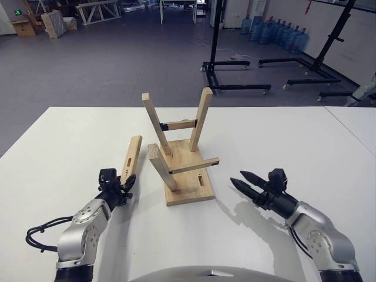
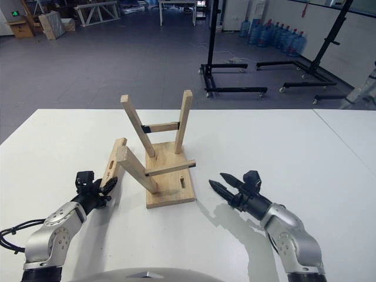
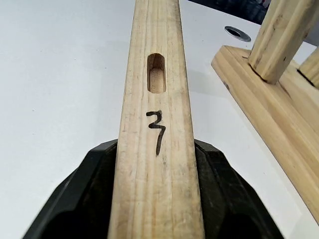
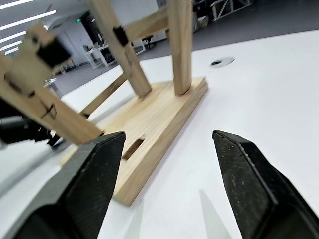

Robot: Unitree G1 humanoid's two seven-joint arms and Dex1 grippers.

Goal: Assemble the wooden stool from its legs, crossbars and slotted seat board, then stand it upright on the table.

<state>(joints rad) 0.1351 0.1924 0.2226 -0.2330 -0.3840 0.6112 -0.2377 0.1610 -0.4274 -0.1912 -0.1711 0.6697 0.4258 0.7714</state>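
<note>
The slotted seat board (image 1: 185, 191) lies flat on the white table (image 1: 70, 147). Three legs stand up from it: two at the back (image 1: 155, 123) (image 1: 201, 119) and one at the front left (image 1: 161, 166). One crossbar (image 1: 179, 125) joins the back pair, and another (image 1: 192, 165) runs from the front leg. An empty slot (image 4: 132, 147) shows at the board's near right corner. A loose leg (image 1: 131, 157) lies on the table left of the board. My left gripper (image 1: 123, 187) is shut on its near end (image 3: 158, 124). My right gripper (image 1: 237, 178) stands open just right of the board, nothing between its fingers (image 4: 94, 184).
A round cable grommet (image 4: 222, 61) sits in the tabletop beyond the board. A second white table (image 1: 358, 123) adjoins at the right. Black wheeled stands (image 1: 235, 64) are on the floor past the far edge. A black cable (image 1: 38, 232) hangs by my left arm.
</note>
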